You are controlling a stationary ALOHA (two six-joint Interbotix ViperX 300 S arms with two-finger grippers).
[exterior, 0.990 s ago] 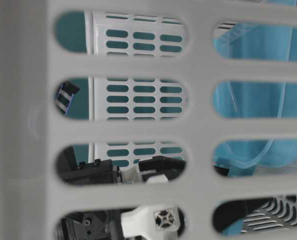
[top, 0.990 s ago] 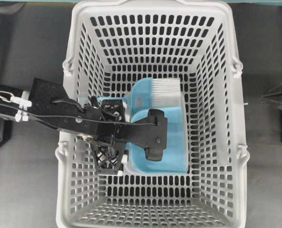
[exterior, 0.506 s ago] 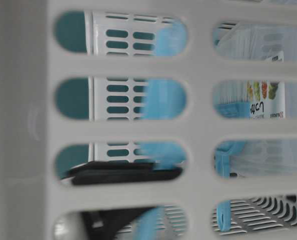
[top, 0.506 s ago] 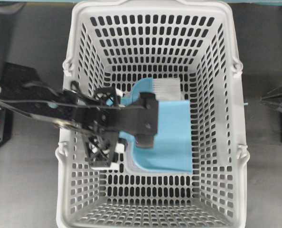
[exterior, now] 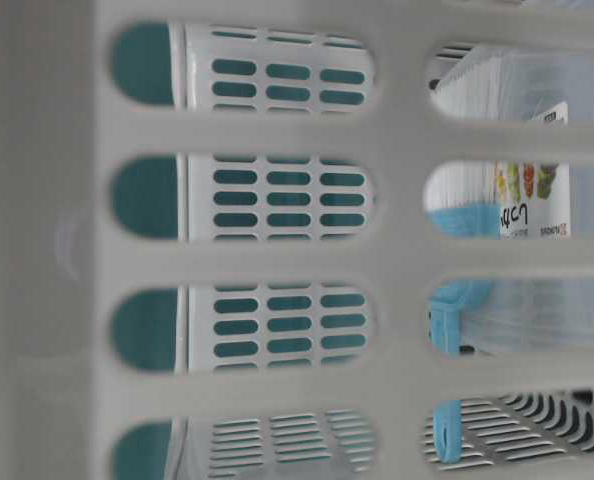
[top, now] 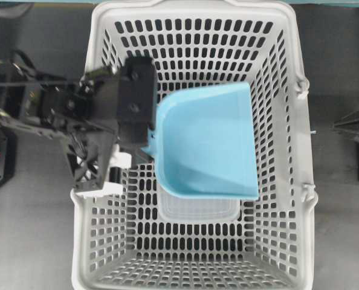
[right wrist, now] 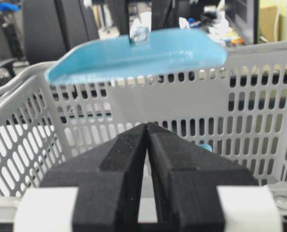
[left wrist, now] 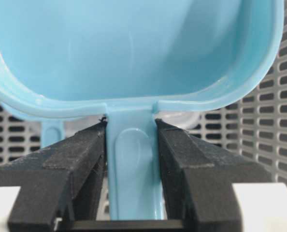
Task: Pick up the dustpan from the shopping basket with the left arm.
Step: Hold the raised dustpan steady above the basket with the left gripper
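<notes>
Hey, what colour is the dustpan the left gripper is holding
Light blue; the dustpan shows best in the overhead view.

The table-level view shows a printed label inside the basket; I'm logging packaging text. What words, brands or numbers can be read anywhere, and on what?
Label on the clear packaging seen through the shopping basket wall: coloured pictures, dark characters beneath and small print; all too blurred to read.
Dustpan: no text visible.
Left gripper, right gripper: no text visible.
</notes>
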